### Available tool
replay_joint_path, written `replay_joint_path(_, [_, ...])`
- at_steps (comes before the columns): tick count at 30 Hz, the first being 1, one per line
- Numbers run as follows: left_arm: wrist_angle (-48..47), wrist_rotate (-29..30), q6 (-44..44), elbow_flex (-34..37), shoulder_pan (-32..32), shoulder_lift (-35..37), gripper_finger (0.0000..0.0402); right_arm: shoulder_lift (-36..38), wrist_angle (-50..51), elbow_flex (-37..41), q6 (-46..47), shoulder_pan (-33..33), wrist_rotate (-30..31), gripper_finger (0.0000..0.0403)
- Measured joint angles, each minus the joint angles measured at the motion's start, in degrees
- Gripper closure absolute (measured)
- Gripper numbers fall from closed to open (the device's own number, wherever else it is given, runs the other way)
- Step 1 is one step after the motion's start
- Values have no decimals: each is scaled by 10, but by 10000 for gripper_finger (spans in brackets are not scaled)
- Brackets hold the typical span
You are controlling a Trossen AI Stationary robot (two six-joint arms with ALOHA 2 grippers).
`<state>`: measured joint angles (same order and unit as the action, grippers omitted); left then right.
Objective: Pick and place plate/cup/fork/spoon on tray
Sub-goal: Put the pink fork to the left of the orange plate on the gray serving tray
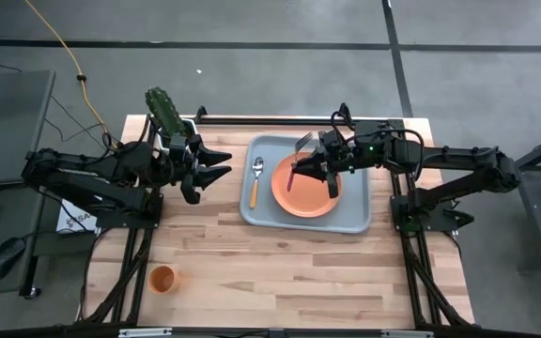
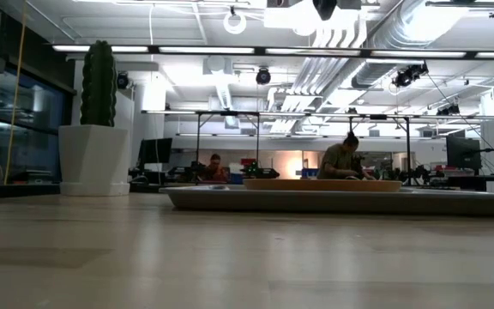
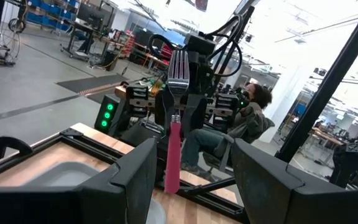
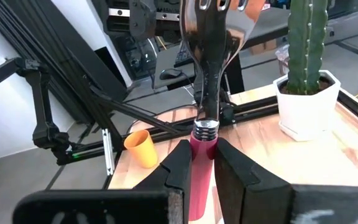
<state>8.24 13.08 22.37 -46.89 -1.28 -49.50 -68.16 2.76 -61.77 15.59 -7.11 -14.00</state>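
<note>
The right claw (image 1: 298, 169) is clenched on the pink handle of the fork (image 1: 299, 155), holding it above the 9 o'clock edge of the plate (image 1: 310, 192), tines raised toward 12 o'clock. In the right wrist view the fork (image 4: 205, 74) stands upright between the two fingers (image 4: 178, 168). The plate lies in the middle of the tray (image 1: 355, 218), and the spoon (image 1: 256, 178) lies in the tray at the plate's 9 o'clock, bowl toward 12. The cup (image 1: 162, 279) stands alone on the bench (image 1: 280, 272) at about 7 o'clock, well apart from the tray. The left claw (image 1: 216, 163) is released, its fingers spread, beside the cactus pot (image 1: 169, 117); it seems to hang above the bench, though its height is hard to judge.
</note>
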Motion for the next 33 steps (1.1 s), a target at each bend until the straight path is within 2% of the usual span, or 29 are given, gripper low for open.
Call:
replay_joint_path(10, [0, 0, 0, 0, 0, 0, 208, -8, 0, 0, 30, 0, 5, 366])
replay_joint_path(17, [1, 0, 0, 0, 0, 0, 208, -59, -18, 0, 71, 0, 5, 366])
replay_joint_path(21, [1, 0, 0, 0, 0, 0, 208, -114, -50, -2, 125, 0, 5, 366])
replay_joint_path(25, [4, 0, 1, 0, 0, 0, 208, -188, -33, -45, 181, 0, 5, 366])
replay_joint_path(33, [6, 0, 15, 0, 0, 0, 208, -353, 128, -199, 278, -20, 24, 366])
